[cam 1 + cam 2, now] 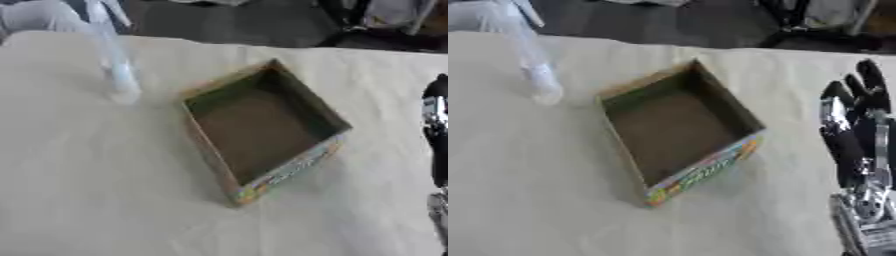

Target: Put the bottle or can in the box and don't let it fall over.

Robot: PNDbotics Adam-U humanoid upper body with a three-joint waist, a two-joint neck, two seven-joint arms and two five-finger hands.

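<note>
**Bottle upright at far left, box open in the middle**

I've got the bottle (121, 70) at the far left of the table, standing upright on the cloth. It's a tall, slim, clear plastic thing, pale and see-through, with a whitish band low on its body; it's blurred, so I can't read any label or make out the cap. It stands apart from the box, up and to the left of the box's nearest corner, with bare cloth between them.

The box (262, 127) sits near the middle of the table, turned at an angle so one corner points away from me. It's a shallow cardboard tray with an open top and a brown floor inside, nothing in it. The wall nearest me carries a strip of bright printing, yellow, green and orange.

Everything rests on a pale beige tablecloth (535, 200) with soft creases.

My right hand (859, 125) shows at the right edge, well clear of the box, black with silver parts. Its fingers point up and stand straight and slightly spread, holding nothing. My left hand I don't see in either view.

Nothing lies on the cloth between the bottle and the box. Beyond the table's far edge the floor is dark, with some blurred shapes I can't identify.
</note>
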